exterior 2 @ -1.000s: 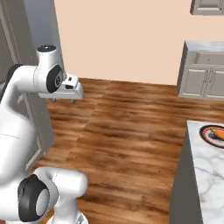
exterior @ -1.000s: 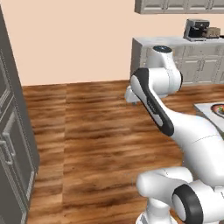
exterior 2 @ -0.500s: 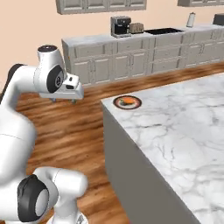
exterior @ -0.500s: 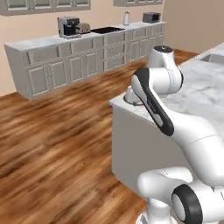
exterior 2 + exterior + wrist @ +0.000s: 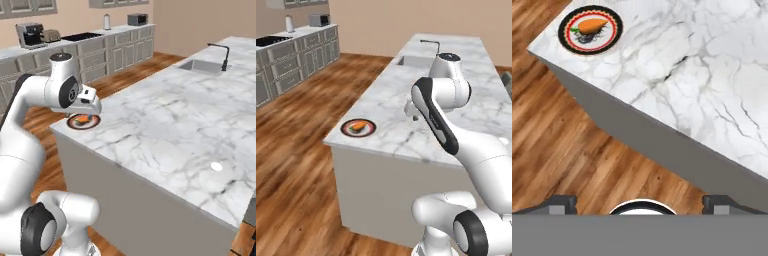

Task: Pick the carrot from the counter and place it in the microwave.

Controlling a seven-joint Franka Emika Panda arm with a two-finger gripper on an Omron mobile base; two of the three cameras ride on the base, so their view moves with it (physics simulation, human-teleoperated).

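The small orange carrot (image 5: 592, 25) lies flat on a dark plate (image 5: 572, 41) near the marble bench's (image 5: 406, 135) corner.

Base swings round — whole scene shifts.
Floor & far cabinets give way to counter (image 5: 406, 120) up close w/ sink (image 5: 415, 61); plate (image 5: 358, 127) w/ carrot (image 5: 357, 126) now near counter corner. Arm pose same.

Even, bright, diffuse light is seen throughout, with no glare. The counter (image 5: 401, 125) top is lit pale while its side panel below is shaded grey. Slight softness is noted everywhere; far cabinets (image 5: 100, 50) beyond the counter are blurred.
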